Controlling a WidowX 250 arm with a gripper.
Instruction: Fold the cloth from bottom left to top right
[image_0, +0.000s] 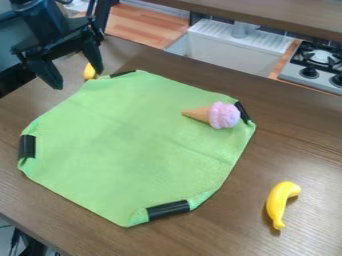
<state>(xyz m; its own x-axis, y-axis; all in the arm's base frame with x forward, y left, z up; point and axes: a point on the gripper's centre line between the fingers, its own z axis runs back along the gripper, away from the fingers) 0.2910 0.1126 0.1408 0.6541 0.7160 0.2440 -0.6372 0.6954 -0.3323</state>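
- While the green cloth (127, 135) lies spread out on the brown worktop (300, 150), reaching close to the lower-left edge, its middle is flat and its broad shape has cut-off corners.
- Turned-in material shows at those corners, each with a dark band: the left band (27, 146), the bottom band (168, 210), the right band (242, 112) and the top band (123, 73).
- The black gripper (76, 79) hangs at the upper left, its two fingers spread well apart and pointing down, with nothing gripped between them; it is near the cloth's upper-left side.
- A toy ice cream (225, 115) lies on its side on the cloth, just beside the right band, pink scoop toward that band and cone pointing left.
- A toy banana (280, 202) rests directly on the worktop, apart from the cloth and to the right of the bottom band.
- Something yellow (89, 73), partly hidden behind a finger, sits by the cloth's upper-left side.
- Beyond the worktop's far edge are a white sink (230, 44) and, farther right, a stove (320, 57) with black grates.
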